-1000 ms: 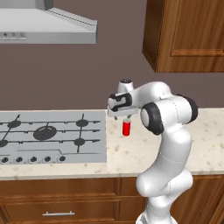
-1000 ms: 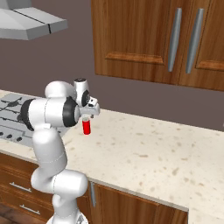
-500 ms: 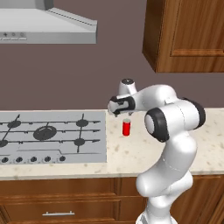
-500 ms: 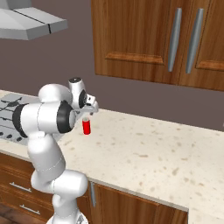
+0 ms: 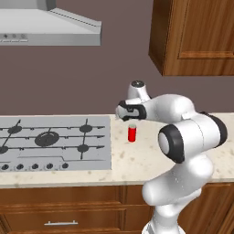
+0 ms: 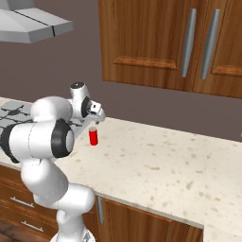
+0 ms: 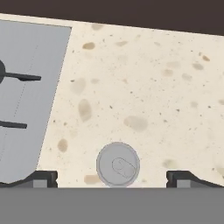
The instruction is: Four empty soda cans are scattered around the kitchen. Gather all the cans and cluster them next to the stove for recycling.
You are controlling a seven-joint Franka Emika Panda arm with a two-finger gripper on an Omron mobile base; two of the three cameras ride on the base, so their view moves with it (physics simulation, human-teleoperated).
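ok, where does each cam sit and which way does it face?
Left base view: behind-left, looking forward-down at the stove and red can; arm lower right.
Right base view: behind-right, over the counter; arm lower left.
Hand view: looks straight down; end effector open.
All three share the can beside the stove.

Bare counter (image 6: 156, 160) right of red can (image 6: 93, 136)

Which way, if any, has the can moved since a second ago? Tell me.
No. The can stands at the same spot beside the stove's right edge.
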